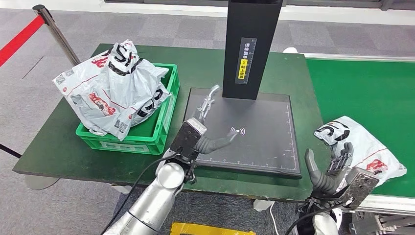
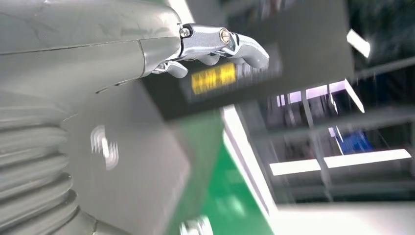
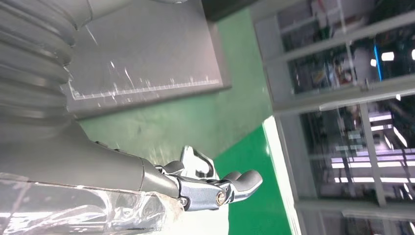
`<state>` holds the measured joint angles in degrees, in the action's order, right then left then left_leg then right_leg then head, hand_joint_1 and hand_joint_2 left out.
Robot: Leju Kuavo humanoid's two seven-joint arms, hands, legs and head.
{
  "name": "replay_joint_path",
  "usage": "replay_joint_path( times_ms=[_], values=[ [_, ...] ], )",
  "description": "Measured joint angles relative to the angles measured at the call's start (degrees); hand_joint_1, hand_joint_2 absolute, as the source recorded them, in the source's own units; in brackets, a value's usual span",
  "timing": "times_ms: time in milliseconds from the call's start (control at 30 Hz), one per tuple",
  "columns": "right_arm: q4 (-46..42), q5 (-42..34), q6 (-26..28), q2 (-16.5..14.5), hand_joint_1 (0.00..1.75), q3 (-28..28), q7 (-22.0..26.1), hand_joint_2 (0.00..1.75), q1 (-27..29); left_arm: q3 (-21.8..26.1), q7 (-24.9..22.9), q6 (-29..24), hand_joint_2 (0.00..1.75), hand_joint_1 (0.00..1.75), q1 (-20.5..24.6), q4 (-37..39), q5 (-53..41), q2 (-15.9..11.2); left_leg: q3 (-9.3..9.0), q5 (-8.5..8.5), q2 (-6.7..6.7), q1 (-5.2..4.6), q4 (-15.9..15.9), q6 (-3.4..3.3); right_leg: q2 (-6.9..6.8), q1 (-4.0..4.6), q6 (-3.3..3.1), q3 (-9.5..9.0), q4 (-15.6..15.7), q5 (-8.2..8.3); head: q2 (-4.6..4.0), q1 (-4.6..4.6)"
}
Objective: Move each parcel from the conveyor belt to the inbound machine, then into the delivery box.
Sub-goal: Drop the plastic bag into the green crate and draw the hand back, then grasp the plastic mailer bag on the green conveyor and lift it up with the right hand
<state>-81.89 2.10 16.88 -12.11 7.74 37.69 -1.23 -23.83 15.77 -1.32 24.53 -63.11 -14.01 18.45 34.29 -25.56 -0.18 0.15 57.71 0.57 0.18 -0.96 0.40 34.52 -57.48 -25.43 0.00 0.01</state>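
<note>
A white and grey plastic parcel lies on the green conveyor belt at the right. My right hand is at its near left edge, thumb spread away and dark fingertips against the bag, not gripping it; clear plastic is wrapped on the hand itself. My left hand hovers with fingers apart and empty over the front left of the inbound machine's black plate, whose black column rises behind. The green delivery crate at the left holds several piled parcels.
The crate and machine stand on a dark green table whose front edge runs just before my arms. A red barrier rope on a post stands at the far left. A yellow object lies on the floor below.
</note>
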Motion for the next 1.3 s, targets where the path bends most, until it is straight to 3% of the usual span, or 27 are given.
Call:
replay_joint_path(
  times_ms=[100, 267, 400, 533, 667, 833, 967, 1300],
  values=[
    [1.6, 2.0, 2.4, 0.0, 0.0, 0.0, 0.5, 1.75, -1.6, -2.3, 1.5, 1.2, 1.75, 0.0, 0.8, 4.8, 5.3, 0.6, -0.01, 0.0, 0.0, 0.0, 0.0, 0.0, 0.0, 0.0, 0.01, 0.0, 0.0, 0.01, 0.0, 0.01],
    [3.1, 3.5, 4.2, 0.0, 0.0, 0.0, 0.5, 1.75, -2.7, -4.6, 2.2, 1.4, 1.75, 0.0, 1.6, 9.1, 6.0, 0.9, 0.0, 0.01, 0.0, 0.0, 0.0, 0.0, 0.0, 0.0, 0.0, 0.0, 0.0, 0.02, 0.0, 0.0],
    [3.4, 7.5, 8.8, 0.2, 0.0, 0.0, -0.6, 1.75, -2.8, -5.6, 2.0, 2.3, 1.75, 0.0, 1.9, 11.1, 6.6, 1.0, 0.0, 0.0, 0.0, 0.0, 0.0, 0.0, -0.01, 0.0, 0.01, 0.0, 0.0, 0.0, 0.0, -0.01],
    [3.6, 19.7, 17.0, 1.2, 0.0, 0.0, -6.4, 1.75, -2.8, -6.5, 3.5, 2.1, 1.75, 0.0, 1.9, 14.1, 6.7, 1.0, 0.01, -0.01, 0.0, 0.0, 0.0, 0.0, -0.01, 0.0, 0.02, 0.01, 0.0, -0.01, 0.0, 0.0],
    [3.3, 35.3, 19.8, 2.9, 0.0, 0.6, -15.6, 1.75, -2.4, -6.9, 5.9, 1.9, 1.75, 0.0, 2.0, 17.5, 6.5, 1.0, -0.01, -0.01, 0.01, -0.01, 0.0, -0.01, 0.0, -0.01, 0.02, 0.01, 0.0, -0.01, 0.0, 0.01],
    [2.4, 55.6, 13.2, 6.5, 0.0, 3.7, -29.5, 1.75, -2.0, -9.1, 6.8, 1.9, 1.75, 0.0, 2.2, 21.1, 8.3, 1.0, 0.0, -0.01, -0.01, -0.03, 0.0, -0.02, -0.02, -0.03, 0.04, -0.02, 0.0, 0.0, 0.0, 0.01],
    [2.7, 68.2, 6.9, 10.6, 0.0, 6.5, -36.9, 1.75, -2.4, -10.5, 7.4, 2.0, 1.75, 0.0, 2.3, 22.8, 8.9, 1.0, 0.01, -0.04, -0.02, -0.09, 0.0, -0.06, -0.02, -0.08, 0.06, -0.02, 0.0, 0.02, 0.0, 0.0],
    [13.4, 78.8, 0.5, 22.2, 0.0, 10.0, -40.6, 1.75, -10.1, -11.0, 8.6, 4.8, 1.75, 0.0, 2.2, 23.5, 7.8, 1.1, 0.01, 0.0, -0.02, -0.13, 0.0, -0.11, -0.02, -0.11, 0.13, -0.03, 0.0, 0.07, 0.0, 0.01]
  ],
)
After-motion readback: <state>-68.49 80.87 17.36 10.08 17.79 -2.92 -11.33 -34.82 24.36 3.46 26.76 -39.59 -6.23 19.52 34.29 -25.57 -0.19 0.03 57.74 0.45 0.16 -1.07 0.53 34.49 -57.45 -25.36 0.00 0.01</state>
